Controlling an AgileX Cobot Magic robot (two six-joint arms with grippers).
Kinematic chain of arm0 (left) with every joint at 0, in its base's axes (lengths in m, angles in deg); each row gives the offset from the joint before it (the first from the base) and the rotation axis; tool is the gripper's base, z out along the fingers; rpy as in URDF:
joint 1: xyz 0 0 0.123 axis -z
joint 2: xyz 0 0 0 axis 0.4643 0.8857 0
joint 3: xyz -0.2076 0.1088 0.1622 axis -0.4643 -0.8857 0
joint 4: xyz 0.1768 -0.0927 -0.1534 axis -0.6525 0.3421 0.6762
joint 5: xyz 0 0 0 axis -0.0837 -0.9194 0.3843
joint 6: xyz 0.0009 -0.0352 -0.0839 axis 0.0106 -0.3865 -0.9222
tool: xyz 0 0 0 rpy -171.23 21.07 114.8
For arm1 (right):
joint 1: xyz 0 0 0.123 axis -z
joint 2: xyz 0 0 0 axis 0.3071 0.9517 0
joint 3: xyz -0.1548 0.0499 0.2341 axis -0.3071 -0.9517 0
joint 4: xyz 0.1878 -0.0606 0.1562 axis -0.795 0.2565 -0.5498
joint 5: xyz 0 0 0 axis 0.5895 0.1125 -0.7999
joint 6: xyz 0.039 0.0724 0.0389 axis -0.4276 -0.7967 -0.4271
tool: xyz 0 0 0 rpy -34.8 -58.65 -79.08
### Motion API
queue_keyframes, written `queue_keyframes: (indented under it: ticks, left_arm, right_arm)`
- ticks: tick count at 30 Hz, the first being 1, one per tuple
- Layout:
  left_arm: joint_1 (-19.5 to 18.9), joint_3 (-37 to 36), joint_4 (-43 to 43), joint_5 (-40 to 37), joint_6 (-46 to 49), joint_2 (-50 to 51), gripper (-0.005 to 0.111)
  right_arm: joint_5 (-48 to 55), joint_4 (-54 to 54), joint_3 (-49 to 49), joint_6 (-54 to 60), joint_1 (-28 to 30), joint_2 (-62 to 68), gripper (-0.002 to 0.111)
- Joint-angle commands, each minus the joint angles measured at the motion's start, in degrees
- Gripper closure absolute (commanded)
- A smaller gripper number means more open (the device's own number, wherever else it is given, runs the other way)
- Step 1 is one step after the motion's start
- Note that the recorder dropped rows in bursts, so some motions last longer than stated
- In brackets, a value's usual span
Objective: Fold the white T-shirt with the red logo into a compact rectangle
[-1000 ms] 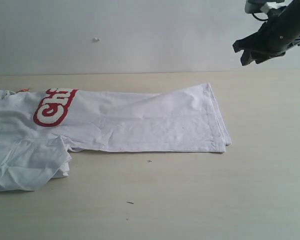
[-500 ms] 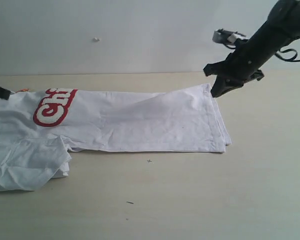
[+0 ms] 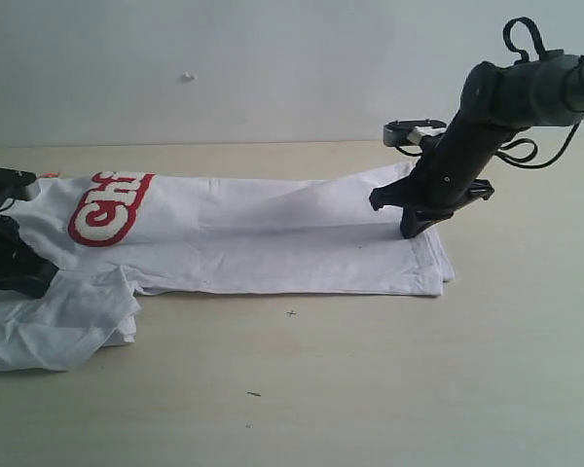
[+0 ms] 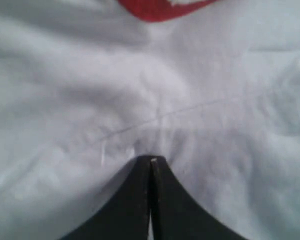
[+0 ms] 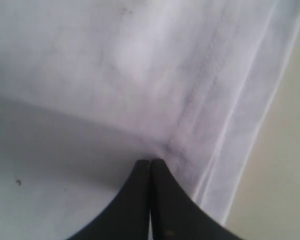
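- Now, exterior view: the white T-shirt [image 3: 273,238] lies on the table [image 3: 370,389] as a long band, the red logo [image 3: 107,207] at its left end. The right gripper [image 3: 409,232] is on the hem end, the left gripper [image 3: 24,277] by the sleeve.
- Left wrist view: jaws clenched, pressing on top of the cloth near the logo.
- Right wrist view: jaws clenched, pressing on top of the cloth by the stitched hem [image 5: 210,85]. This looks like a press for a slide; next, slide the whole shirt right across the table.
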Motion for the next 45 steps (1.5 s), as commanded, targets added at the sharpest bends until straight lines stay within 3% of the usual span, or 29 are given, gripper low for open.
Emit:
queue_keyframes:
  ticks: [1,5,7,10,13,15,16,18,20,24,29,32,38,43,45]
  left_arm:
    - [4.7,-0.8,-4.3,-3.8,-0.9,3.9,0.107]
    - [9.0,-1.1,-3.3,-13.3,-2.6,3.5,0.107]
    - [9.0,-1.5,-3.4,-17.9,-3.7,3.3,0.107]
    - [9.1,-1.9,-1.0,-17.9,-3.1,0.8,0.107]
    - [9.1,-1.9,6.8,-14.0,3.1,-5.9,0.107]
    - [9.0,-1.9,8.4,-7.4,1.3,-10.0,0.107]
    - [8.9,-1.9,11.6,1.9,-1.0,-13.2,0.107]
    - [9.3,-1.9,17.2,6.3,0.3,-13.6,0.107]
    - [10.0,-1.9,20.6,7.8,1.2,-11.3,0.107]
    - [10.2,-1.9,23.5,10.2,2.3,-3.2,0.107]
    - [10.2,-0.4,23.7,15.3,4.2,0.2,0.107]
    - [10.2,1.1,25.2,15.0,4.5,0.2,0.107]
    - [10.2,1.5,27.5,15.1,6.9,-1.3,0.107]
    - [10.2,1.5,32.9,15.0,12.6,-1.6,0.107]
    - [10.2,1.5,37.4,13.9,17.4,-1.6,0.107]
  right_arm:
    - [0.2,7.2,-3.1,-2.0,1.3,-0.2,0.108]
    - [0.2,7.5,-7.0,-1.8,4.3,-4.9,0.108]
    - [0.1,7.5,-9.1,-1.4,6.0,-7.9,0.108]
    - [0.0,7.7,-11.7,0.6,7.7,-11.9,0.108]
    - [-2.4,6.6,-14.0,2.5,8.6,-16.3,0.108]
    - [-3.5,1.9,-14.1,4.4,8.3,-18.0,0.108]
    - [-4.8,-8.2,-14.1,11.3,6.2,-19.1,0.108]
    - [-8.1,-16.1,-14.0,15.2,2.2,-18.3,0.108]
    - [-10.1,-16.6,-11.9,14.3,-1.5,-15.5,0.108]
    - [-8.4,-12.4,-3.4,5.3,-5.2,-5.6,0.108]
    - [-5.4,11.6,-1.5,-12.1,-2.8,0.1,0.108]
    - [-0.1,9.6,-1.6,-10.2,1.7,-0.2,0.108]
    - [0.9,9.6,-1.6,-8.5,3.5,-1.7,0.108]
    - [-2.8,-12.4,-1.6,9.5,2.2,-7.1,0.108]
    - [-5.1,-24.8,-1.6,17.2,-1.4,-8.6,0.108]
